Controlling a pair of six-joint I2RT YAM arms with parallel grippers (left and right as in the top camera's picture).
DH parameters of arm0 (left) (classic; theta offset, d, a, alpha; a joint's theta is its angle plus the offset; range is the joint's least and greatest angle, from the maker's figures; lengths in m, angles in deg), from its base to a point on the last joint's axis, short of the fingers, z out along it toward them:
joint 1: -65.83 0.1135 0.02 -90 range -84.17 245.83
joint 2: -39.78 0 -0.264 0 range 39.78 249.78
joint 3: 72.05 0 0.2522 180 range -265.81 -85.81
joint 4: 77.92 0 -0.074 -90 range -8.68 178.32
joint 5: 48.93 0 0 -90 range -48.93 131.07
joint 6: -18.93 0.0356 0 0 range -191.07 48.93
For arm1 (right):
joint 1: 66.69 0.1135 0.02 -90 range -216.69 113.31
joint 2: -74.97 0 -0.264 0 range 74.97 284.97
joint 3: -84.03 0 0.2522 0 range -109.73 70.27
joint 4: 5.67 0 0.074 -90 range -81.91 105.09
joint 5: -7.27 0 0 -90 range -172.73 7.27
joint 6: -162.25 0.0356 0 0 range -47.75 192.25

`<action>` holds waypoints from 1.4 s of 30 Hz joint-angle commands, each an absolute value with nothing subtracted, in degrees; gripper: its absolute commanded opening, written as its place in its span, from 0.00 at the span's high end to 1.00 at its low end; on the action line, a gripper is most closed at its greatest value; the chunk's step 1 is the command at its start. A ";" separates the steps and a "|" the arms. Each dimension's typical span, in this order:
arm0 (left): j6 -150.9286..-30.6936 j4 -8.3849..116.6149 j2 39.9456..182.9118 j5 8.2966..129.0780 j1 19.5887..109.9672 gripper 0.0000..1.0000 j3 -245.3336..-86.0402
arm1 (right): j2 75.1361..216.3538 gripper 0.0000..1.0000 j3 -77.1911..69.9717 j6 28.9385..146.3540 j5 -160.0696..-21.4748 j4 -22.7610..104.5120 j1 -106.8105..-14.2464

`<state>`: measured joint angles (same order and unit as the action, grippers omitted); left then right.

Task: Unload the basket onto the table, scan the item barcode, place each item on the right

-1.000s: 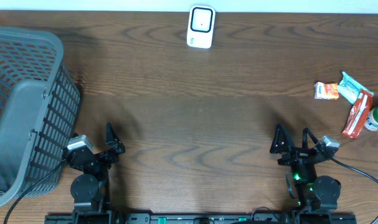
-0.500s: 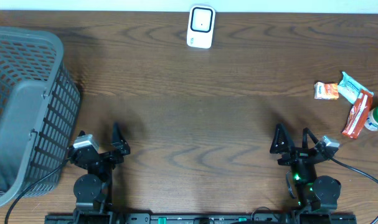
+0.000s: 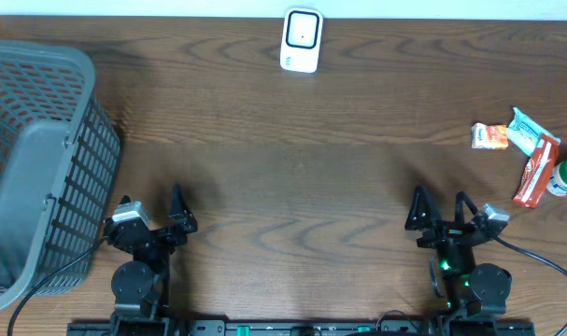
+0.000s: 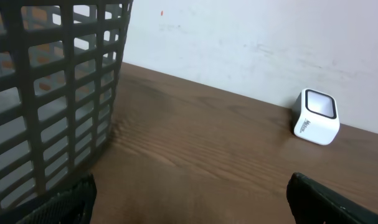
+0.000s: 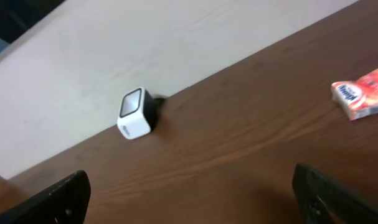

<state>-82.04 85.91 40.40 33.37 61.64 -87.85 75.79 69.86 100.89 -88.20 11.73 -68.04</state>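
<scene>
There is one white scanner (image 3: 302, 40), one grey mesh basket (image 3: 89, 154), four small grocery items and two grippers. The scanner stands at the far edge of a dark brown wooden table (image 3: 292, 177), right against a pale, plain wall (image 4: 251, 37), and everything else is placed from it. The basket sits well to the scanner's left and nearer the robot, its wall filling the left of the left wrist view (image 4: 58, 93). The four items form a loose cluster well to the scanner's right and a little nearer the robot: an orange box (image 3: 489, 136), a teal and white packet (image 3: 524, 131) just beside it, a red packet (image 3: 537, 171) lying slantwise below those two, and a green-capped bottle (image 3: 566, 175) touching the red packet at the table's right edge. The left gripper (image 3: 149, 199) sits at the near edge, well apart from the scanner and to its left, jaws spread wide with nothing between them. The right gripper (image 3: 439, 198) sits at the near edge to the scanner's right, likewise wide apart and holding nothing. The items lie well apart from the right gripper, beyond it and further right. Each wrist view shows the scanner (image 4: 316, 116) (image 5: 136, 114) far ahead, above the right fingertip in the left one and between the dark fingertips (image 4: 70, 199) in the right one, and the right one also catches the orange box (image 5: 363, 93).
</scene>
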 commanded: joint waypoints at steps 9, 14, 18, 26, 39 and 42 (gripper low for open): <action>-82.78 85.16 39.84 32.67 61.47 0.02 -86.02 | 75.29 0.01 69.95 75.36 -87.75 11.99 -67.53; -82.78 85.16 39.84 32.67 61.47 0.02 -86.02 | 75.29 0.01 69.95 75.36 -87.72 11.99 -67.53; -82.78 85.16 39.86 32.67 61.47 0.02 -86.02 | 75.29 0.01 69.95 75.36 -87.72 11.99 -67.53; -82.78 85.14 39.86 32.67 61.47 0.02 -86.02 | 75.29 0.01 69.95 75.36 -87.72 11.99 -67.53; -82.78 85.12 40.01 32.67 61.47 0.02 -86.04 | 75.29 0.01 69.95 75.36 -87.72 11.99 -67.53; -82.78 85.12 40.01 32.67 61.47 0.02 -86.04 | 75.29 0.01 69.95 75.36 -87.72 11.99 -67.53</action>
<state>-82.04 85.88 40.40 33.37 61.64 -87.85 75.79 69.86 76.08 -88.05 11.73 -68.04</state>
